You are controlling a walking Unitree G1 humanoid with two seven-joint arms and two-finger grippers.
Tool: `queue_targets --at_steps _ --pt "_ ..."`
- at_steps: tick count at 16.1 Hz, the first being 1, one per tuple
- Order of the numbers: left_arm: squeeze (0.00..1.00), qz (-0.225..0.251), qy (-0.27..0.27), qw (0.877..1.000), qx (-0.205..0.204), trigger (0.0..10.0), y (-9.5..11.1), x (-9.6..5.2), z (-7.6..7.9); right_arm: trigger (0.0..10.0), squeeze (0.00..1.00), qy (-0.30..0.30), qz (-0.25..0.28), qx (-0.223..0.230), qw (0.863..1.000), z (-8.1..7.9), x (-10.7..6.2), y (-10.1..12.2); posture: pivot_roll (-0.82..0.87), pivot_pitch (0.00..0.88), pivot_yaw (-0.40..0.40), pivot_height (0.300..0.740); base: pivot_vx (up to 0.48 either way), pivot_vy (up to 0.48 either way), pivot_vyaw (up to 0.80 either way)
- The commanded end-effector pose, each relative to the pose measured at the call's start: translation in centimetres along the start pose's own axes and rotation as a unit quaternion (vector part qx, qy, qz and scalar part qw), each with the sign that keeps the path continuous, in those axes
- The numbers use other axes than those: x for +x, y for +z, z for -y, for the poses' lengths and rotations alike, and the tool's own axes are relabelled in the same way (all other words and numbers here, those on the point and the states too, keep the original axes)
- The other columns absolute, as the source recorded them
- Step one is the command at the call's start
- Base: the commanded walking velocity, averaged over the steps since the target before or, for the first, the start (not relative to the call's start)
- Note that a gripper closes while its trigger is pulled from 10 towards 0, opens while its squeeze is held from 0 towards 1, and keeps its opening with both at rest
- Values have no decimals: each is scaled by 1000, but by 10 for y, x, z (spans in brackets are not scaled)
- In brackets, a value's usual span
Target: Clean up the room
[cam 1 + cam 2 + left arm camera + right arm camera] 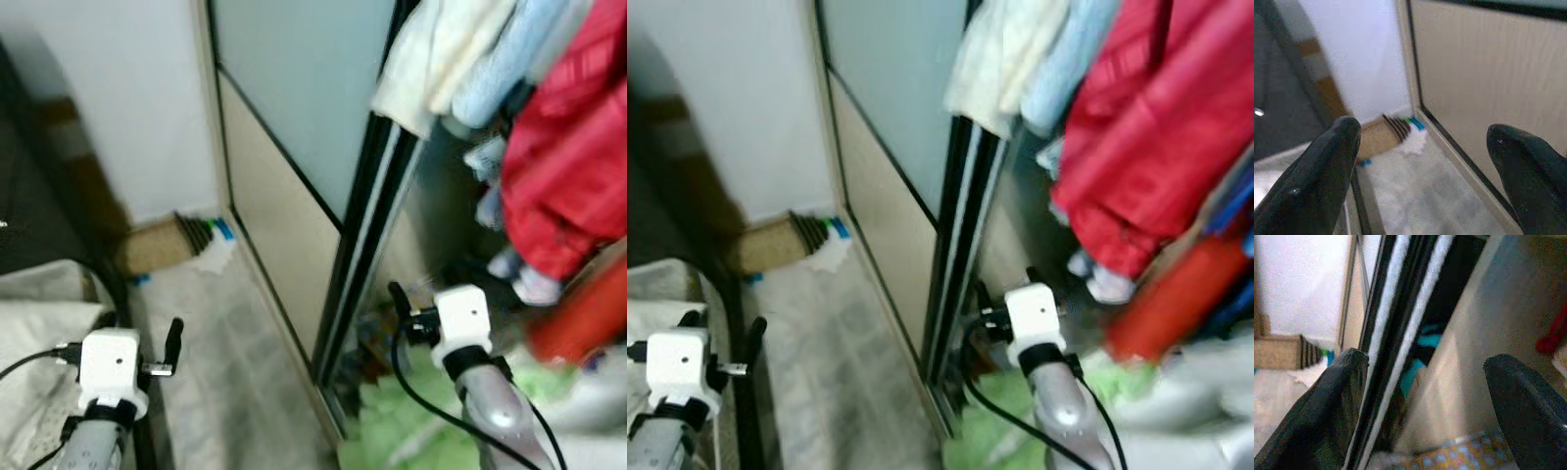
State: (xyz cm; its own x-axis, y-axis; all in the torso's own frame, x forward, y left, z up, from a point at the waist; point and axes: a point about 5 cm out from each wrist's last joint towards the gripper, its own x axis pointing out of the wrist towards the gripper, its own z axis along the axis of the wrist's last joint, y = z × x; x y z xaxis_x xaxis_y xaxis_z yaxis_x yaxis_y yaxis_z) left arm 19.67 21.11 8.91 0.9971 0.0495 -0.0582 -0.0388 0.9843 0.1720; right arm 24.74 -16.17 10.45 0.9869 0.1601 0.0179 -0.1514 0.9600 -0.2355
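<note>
A wardrobe stands in front of me, with its sliding door [294,127] pushed left and the black door edge [362,245] down the middle. Inside hang a red jacket [568,166], a light blue garment [500,59] and a cream garment [431,59]. A green cloth [411,421] lies on the wardrobe floor. My right gripper [1425,377] is open and empty, held low just beside the door edge. My left gripper [1422,147] is open and empty at lower left, over the pale floor [216,352] and facing the door panel.
A cardboard box [157,245] and a white crumpled thing [214,257] lie in the far corner by the wall. White bedding [39,313] with a dark frame is at the left. A red-orange item [578,323] sits low inside the wardrobe. The picture is blurred.
</note>
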Motion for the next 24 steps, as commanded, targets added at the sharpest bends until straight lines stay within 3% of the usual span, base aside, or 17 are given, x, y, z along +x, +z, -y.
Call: queue_targets --at_steps 1,4,8,9,11,12,17,19,24 --pt "0 -1 -8 1000 1 10000 0 -2 6 10000 0 -18 -5 0 1000 8 -3 -2 15 42 -75 740 0 0 531" --pt "0 4 -2 1000 -2 10000 4 7 3 10000 0 -95 -28 62 993 21 -3 -11 16 12 -22 740 0 0 0" --pt "0 9 33 996 -80 10000 7 16 -4 10000 0 -118 -20 115 986 22 10 -6 20 0 -26 740 0 0 0" --pt "0 11 42 993 -114 10000 6 16 -6 10000 0 -106 0 156 982 19 15 0 21 0 -31 740 0 0 0" --pt "0 15 43 987 -151 10000 6 15 -6 10000 0 -123 -13 160 979 22 19 -3 31 0 -48 740 0 0 0" --pt "0 16 43 988 -149 10000 7 14 -5 10000 0 -124 -24 179 976 22 20 -6 33 0 -49 740 0 0 0" --pt "0 8 37 988 -148 10000 1 14 -1 10000 0 -126 -37 169 977 19 21 -15 42 0 -51 740 0 0 0" --pt "0 8 35 989 -142 10000 0 16 0 10000 0 -117 -35 146 982 18 24 -14 41 0 -48 740 0 0 800" --pt "0 10 29 990 -136 10000 2 19 3 10000 0 -109 -34 141 983 15 25 -14 41 0 -51 740 0 0 800"
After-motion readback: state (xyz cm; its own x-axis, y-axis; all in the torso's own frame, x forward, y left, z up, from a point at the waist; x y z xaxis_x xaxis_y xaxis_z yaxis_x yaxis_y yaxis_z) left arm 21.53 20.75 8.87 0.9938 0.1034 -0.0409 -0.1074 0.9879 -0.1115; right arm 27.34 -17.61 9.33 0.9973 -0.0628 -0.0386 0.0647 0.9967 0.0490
